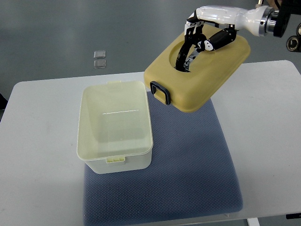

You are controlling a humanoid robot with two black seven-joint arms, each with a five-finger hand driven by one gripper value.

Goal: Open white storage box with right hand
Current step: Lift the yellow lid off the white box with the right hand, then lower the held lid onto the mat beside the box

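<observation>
Box (115,125) first: you have one pale cream, rectangular storage box, open and bare inside, standing on the left part of a single blue-grey mat (188,179) on the white table (42,155). Your right hand (197,40) has its dark fingers (184,52) clamped in the oval recess of the one yellowish lid (207,80), held tilted above the mat's far right corner. One black latch (160,92) hangs from the lid's lower end.

White table (42,141) (rounded corners) stands on grey floor (70,28).
</observation>
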